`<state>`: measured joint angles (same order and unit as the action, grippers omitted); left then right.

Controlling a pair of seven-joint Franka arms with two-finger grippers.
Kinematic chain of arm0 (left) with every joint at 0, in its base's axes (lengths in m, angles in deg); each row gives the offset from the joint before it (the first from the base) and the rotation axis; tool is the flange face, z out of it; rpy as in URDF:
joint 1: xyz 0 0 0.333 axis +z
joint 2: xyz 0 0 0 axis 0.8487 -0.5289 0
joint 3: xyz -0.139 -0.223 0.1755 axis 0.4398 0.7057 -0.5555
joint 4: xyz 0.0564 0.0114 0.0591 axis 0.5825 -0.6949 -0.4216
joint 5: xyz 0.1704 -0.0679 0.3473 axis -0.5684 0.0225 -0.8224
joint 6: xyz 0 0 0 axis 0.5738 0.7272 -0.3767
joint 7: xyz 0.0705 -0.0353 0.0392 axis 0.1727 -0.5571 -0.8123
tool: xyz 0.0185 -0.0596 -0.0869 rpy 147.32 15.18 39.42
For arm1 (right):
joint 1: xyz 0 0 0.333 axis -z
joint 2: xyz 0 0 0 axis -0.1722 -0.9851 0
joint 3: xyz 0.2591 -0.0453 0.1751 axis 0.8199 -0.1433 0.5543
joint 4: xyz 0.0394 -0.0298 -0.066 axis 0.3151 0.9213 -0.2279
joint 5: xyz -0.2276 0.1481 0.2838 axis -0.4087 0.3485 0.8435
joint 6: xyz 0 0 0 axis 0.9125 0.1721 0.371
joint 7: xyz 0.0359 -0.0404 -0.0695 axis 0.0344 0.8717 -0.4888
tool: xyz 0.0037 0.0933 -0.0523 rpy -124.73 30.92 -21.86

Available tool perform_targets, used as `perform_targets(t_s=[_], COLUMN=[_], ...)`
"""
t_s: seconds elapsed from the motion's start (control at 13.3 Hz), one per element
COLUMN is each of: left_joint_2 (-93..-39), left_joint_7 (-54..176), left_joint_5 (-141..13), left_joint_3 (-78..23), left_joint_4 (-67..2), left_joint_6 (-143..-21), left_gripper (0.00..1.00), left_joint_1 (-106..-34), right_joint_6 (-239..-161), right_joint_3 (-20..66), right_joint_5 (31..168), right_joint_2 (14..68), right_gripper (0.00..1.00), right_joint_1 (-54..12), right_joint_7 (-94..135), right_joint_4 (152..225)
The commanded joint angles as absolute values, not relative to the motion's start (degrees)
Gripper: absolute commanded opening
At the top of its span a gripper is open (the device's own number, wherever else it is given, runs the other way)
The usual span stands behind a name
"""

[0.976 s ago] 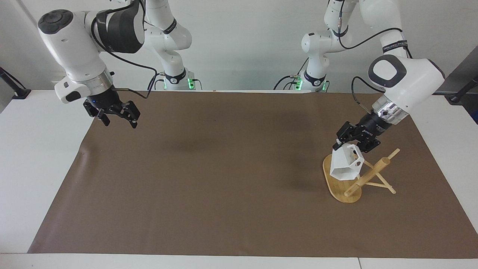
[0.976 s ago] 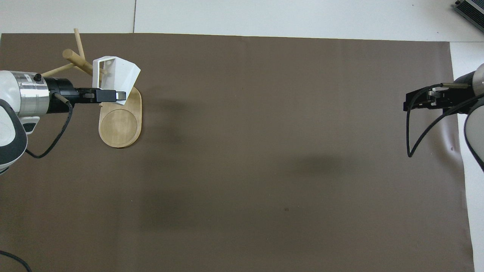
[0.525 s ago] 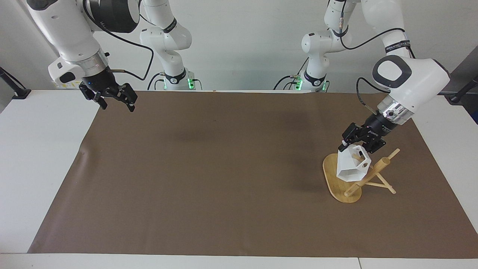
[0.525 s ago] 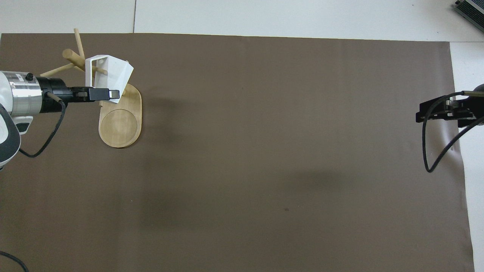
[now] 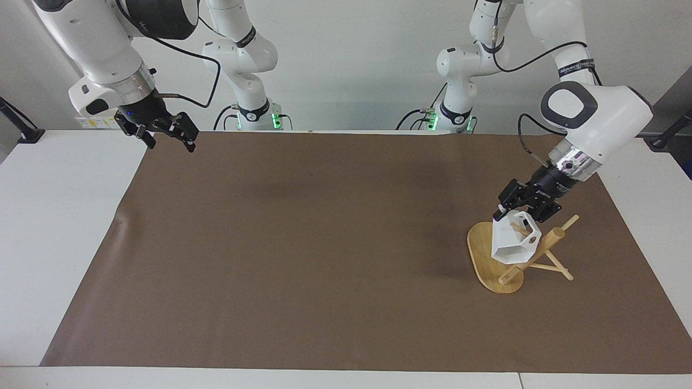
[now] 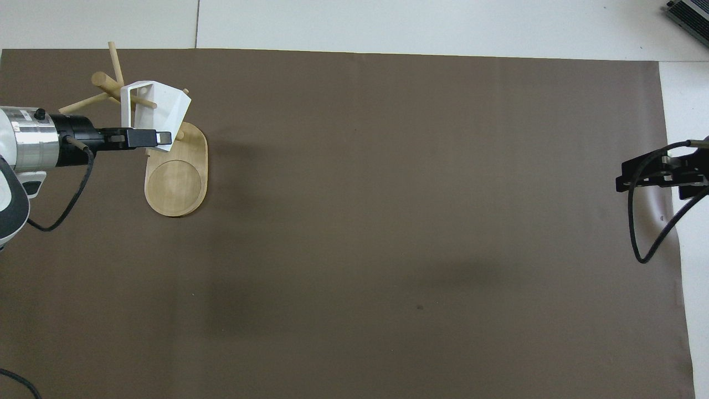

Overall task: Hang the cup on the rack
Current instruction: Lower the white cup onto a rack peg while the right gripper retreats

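The white faceted cup [image 5: 508, 244] [image 6: 162, 105] hangs tilted over the bamboo rack [image 5: 532, 254] [image 6: 176, 183] at the left arm's end of the table. A thin peg passes through the cup's handle opening. My left gripper [image 5: 506, 214] [image 6: 164, 137] is closed around the cup's body, high above the rack's oval base. My right gripper [image 5: 170, 142] [image 6: 625, 180] hangs open and empty over the mat's edge at the right arm's end, where that arm waits.
A brown mat [image 5: 303, 254] covers most of the white table [image 5: 59, 216]. The rack's other pegs [image 5: 557, 266] stick out toward the table's edge. A dark device [image 6: 688, 14] lies at one corner of the overhead view.
The left gripper has carried the cup closer to the rack's post, sliding its handle along the peg. The right gripper has risen and drawn back toward its end of the table.
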<state>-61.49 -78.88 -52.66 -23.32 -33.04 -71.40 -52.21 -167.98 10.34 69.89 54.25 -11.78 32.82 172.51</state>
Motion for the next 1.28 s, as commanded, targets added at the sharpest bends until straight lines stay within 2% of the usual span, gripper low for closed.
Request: perform_targets(t_s=[0.0, 0.45, 0.98, 1.13, 1.2], left_joint_2=[-60.8, -60.7, -60.6, -60.7, -60.7], left_joint_7=[-80.9, -81.0, -80.1, -76.9, -76.8], left_joint_5=[-54.0, -54.0, -54.1, -54.4, -54.4], left_joint_3=[-22.9, -22.8, -22.9, -22.9, -22.9], left_joint_4=[-34.9, -35.5, -35.3, -34.9, -34.9], left_joint_6=[-73.6, -73.0, -72.4, -72.2, -72.2], left_gripper=[0.00, 0.00, 0.00, 0.11, 0.13], left_joint_1=[-52.1, -52.0, -52.0, -52.0, -52.0], right_joint_6=[-167.2, -167.8, -169.4, -170.2, -170.3], right_joint_3=[7.8, 2.9, 3.8, 3.8, 3.8], right_joint_5=[69.9, 70.1, 70.2, 70.2, 70.1], right_joint_2=[55.1, 55.2, 55.1, 55.1, 55.1], right_gripper=[1.00, 1.00, 1.00, 1.00, 1.00], right_joint_1=[-12.6, -16.5, -15.9, -15.9, -15.9], right_joint_7=[31.0, 27.7, 27.6, 27.6, 27.5], right_joint_4=[172.2, 172.4, 172.5, 172.5, 172.5])
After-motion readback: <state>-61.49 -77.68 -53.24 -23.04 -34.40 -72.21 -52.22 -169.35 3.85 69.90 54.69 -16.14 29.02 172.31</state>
